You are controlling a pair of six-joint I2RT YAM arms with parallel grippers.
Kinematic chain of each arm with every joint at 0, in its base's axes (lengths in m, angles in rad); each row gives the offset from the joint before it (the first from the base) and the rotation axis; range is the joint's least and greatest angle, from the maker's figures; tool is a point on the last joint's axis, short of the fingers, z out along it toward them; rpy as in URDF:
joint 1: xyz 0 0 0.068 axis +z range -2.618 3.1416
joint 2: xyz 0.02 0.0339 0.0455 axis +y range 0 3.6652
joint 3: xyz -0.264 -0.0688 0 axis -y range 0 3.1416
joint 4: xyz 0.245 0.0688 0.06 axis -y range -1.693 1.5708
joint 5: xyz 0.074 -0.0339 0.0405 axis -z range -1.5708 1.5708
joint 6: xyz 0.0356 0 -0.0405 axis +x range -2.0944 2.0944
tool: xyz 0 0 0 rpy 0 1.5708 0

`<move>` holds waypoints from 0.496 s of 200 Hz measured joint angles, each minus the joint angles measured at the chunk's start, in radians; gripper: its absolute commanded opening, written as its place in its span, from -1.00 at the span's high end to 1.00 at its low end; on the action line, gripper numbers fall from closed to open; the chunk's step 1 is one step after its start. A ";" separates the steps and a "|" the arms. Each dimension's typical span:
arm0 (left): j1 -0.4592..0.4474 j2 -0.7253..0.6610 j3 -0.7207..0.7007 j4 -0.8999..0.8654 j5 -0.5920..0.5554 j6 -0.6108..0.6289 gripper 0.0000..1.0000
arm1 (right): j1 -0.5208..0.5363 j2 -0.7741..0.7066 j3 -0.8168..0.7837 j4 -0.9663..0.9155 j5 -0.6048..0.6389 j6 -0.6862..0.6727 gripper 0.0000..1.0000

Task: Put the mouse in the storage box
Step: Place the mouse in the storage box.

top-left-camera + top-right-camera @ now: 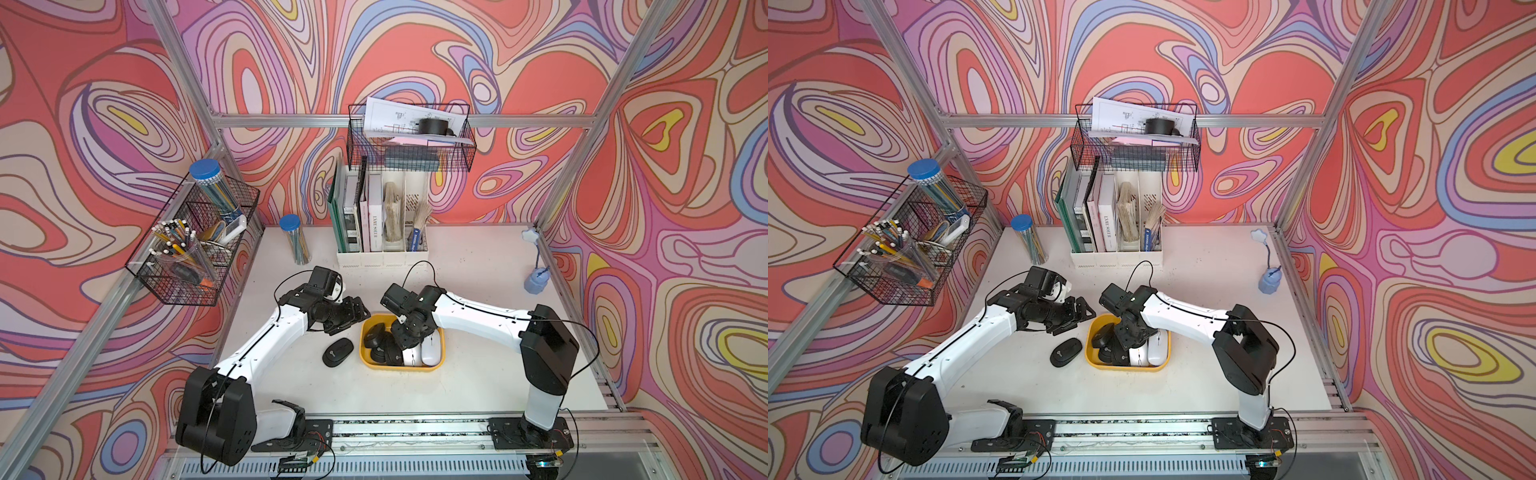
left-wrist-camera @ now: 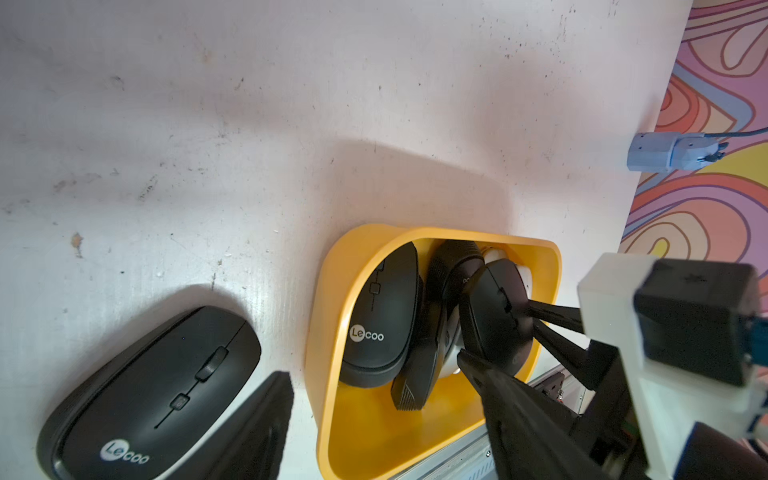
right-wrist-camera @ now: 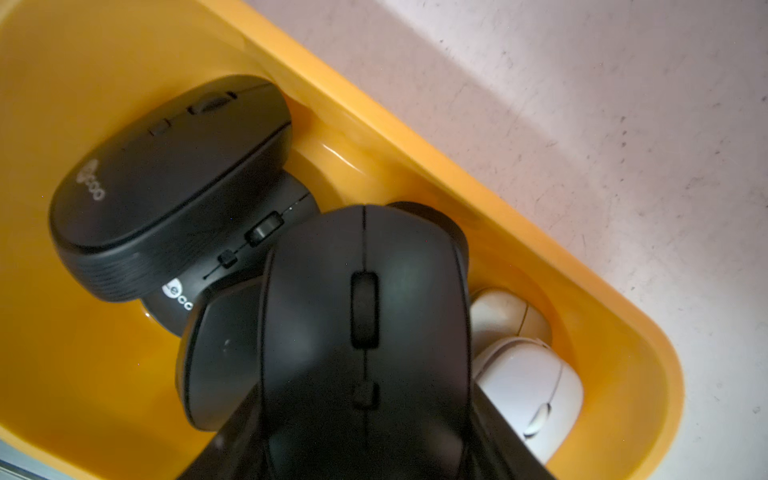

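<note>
Well along, by the look of it, but not finished. Already stowed in the box point(image 1: 400, 367): several black mice piled toward one side, plus two white mice point(image 3: 528, 386) against the opposite wall.

Clamped by its sides in the right fingers point(image 2: 557, 318): a held mouse point(image 3: 365, 332), black, tilted steeply, hanging within the box walls above the pile. Touching the mice beneath or just clear of them? Cannot tell from either wrist view. Probably left to do on this side: let go and pull out without dragging a neighbour along.

Out on the table point(image 1: 478, 299): a loose mouse point(image 1: 338, 351), black, flat on its base, just beside the box's outer wall on the left arm's side, not touching it. Judged as the last one needing to go in; no other stray mouse visible in either top view.

Near that loose mouse, raised above the table and closer to the box's far corner than squarely overhead: the left fingers point(image 2: 257, 415), with nothing seen in them. Both visible in the left wrist view, wide apart. No contact with the loose mouse visible.
</note>
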 measured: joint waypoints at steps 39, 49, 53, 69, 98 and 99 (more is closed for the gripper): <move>0.000 0.000 -0.001 -0.001 0.000 0.000 -0.56 | 0.000 0.031 0.063 -0.020 -0.002 -0.019 -0.18; 0.000 0.000 -0.003 -0.001 0.000 0.000 -0.56 | 0.000 0.041 0.076 -0.027 -0.003 -0.024 -0.16; 0.000 0.000 -0.005 0.000 0.000 0.000 -0.56 | 0.000 0.047 0.080 -0.030 -0.003 -0.027 -0.16; 0.000 0.000 -0.014 -0.001 0.000 0.000 -0.55 | 0.000 0.066 0.092 -0.039 -0.003 -0.034 -0.18; 0.000 0.000 -0.030 -0.002 0.001 0.000 -0.55 | 0.000 0.092 0.101 -0.053 -0.006 -0.044 -0.27; 0.000 0.000 -0.030 -0.002 0.001 0.000 -0.55 | 0.000 0.092 0.101 -0.054 -0.006 -0.044 -0.27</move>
